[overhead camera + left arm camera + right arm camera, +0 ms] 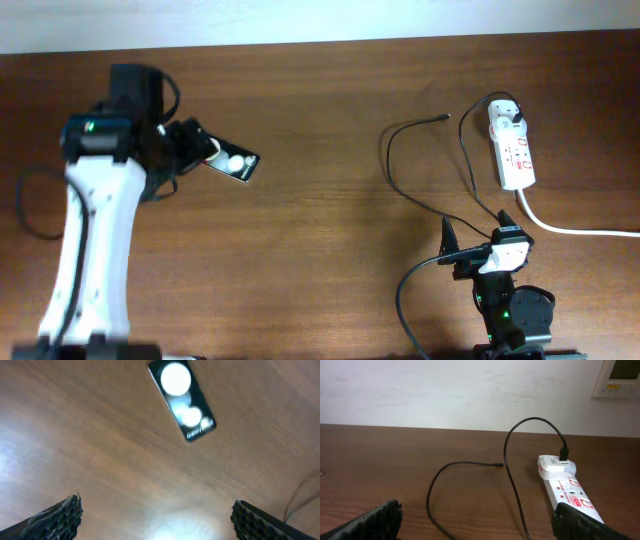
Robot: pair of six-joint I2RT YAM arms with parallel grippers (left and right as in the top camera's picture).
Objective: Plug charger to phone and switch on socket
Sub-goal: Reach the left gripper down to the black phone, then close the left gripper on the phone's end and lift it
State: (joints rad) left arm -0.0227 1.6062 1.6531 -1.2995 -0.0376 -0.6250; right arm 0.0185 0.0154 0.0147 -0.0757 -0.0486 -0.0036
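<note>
Looking down past the left gripper (pixel 156 519), ribbed fingers (pixel 60 517) spread wide, only table (pixel 100 455) between them. Ahead and a touch right: the phone (pixel 182 400), flat, skewed, well clear of both tips. White glare spots on glass, pale lettering at the nearer end.

A dark brown wooden bench (pixel 330 250) meets a plain white wall (pixel 445 390) with a pale control panel (pixel 619 379) mounted on it.

Overhead, the left gripper (pixel 200 148) covers 1 end of the phone (pixel 240 165). The left wrist view is blurred, so the phone's lettering (pixel 200 434) is unreadable. A finger (pixel 590 522) of the right gripper (pixel 475 510) hides the socket's (pixel 567 492) near end. Its cord (pixel 590 231) leaves the overhead's right edge.
</note>
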